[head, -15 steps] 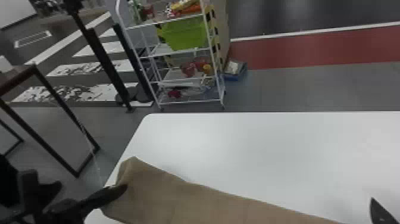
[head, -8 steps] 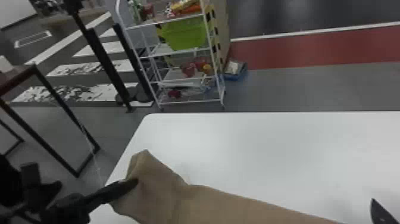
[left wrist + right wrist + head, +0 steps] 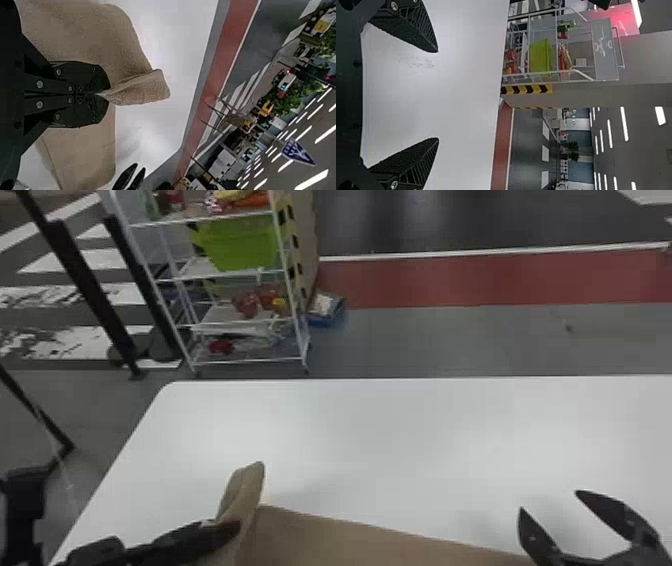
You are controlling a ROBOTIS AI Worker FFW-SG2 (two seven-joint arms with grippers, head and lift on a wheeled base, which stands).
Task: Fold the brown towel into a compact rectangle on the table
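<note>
Head view: left claw (image 3: 231,529) grips brown towel (image 3: 320,537) on left part of table (image 3: 400,430); cloth runs toward open right claw (image 3: 549,500). Broad room beyond towel.

Left wrist view: pinched towel corner juts past closed fingers; folding seems barely begun, compact rectangle unformed.

Right wrist view: fingers spread wide, table's far edge ahead.

Before me the white surface (image 3: 400,440) has a rounded far-left corner; the towel (image 3: 350,535) lies on it along my side, its left end lifted.
</note>
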